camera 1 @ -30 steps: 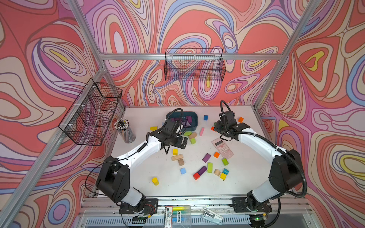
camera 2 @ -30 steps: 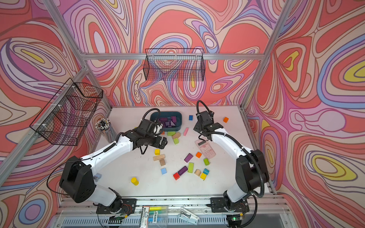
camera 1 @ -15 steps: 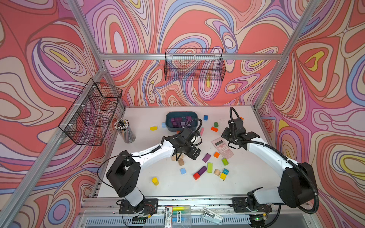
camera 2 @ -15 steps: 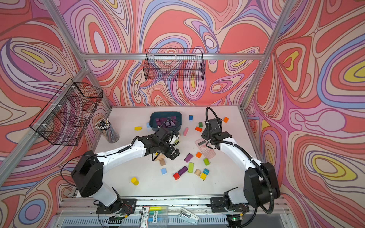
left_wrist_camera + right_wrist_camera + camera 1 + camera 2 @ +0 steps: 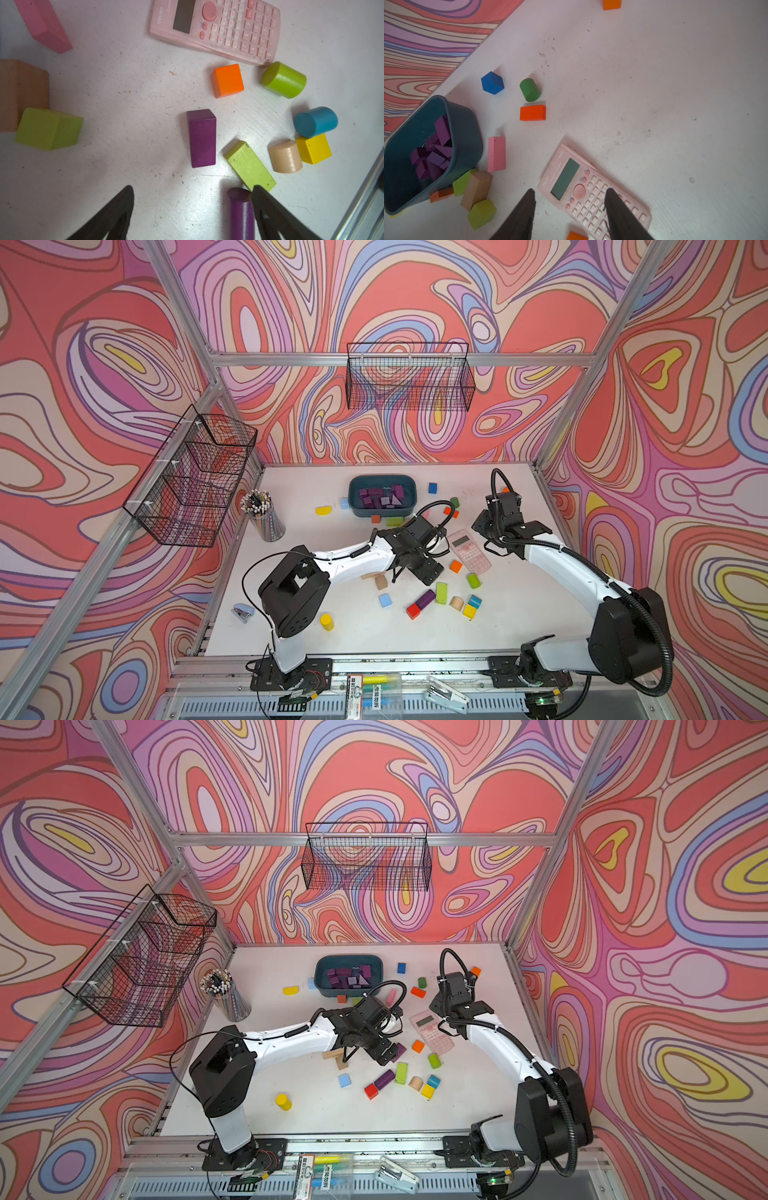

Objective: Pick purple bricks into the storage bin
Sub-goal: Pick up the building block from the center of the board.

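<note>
The storage bin [image 5: 353,494] [image 5: 321,977] [image 5: 465,135] stands at the back of the table with several purple bricks [image 5: 380,498] [image 5: 436,153] inside. A purple bar [image 5: 201,138] [image 5: 401,1050] lies flat just ahead of my left gripper [image 5: 192,187] [image 5: 430,572], which hangs open over the block cluster. A purple cylinder [image 5: 241,214] [image 5: 426,599] lies on the table below the fingers, beside a lime bar [image 5: 250,165]. My right gripper [image 5: 570,190] [image 5: 481,526] stands open above the pink calculator [image 5: 593,187], holding nothing.
Orange cube [image 5: 227,80], lime, blue and tan cylinders and a yellow cube crowd round the purple bar. A pink bar [image 5: 496,153], tan and lime blocks sit beside the bin. A pen cup [image 5: 266,516], stapler [image 5: 241,611] and wall baskets [image 5: 409,377] are on the left and at the back.
My left arm has swung from the bin toward the front, over the block cluster, its jaws still open. My right arm has drawn back from beside the bin to the calculator.
</note>
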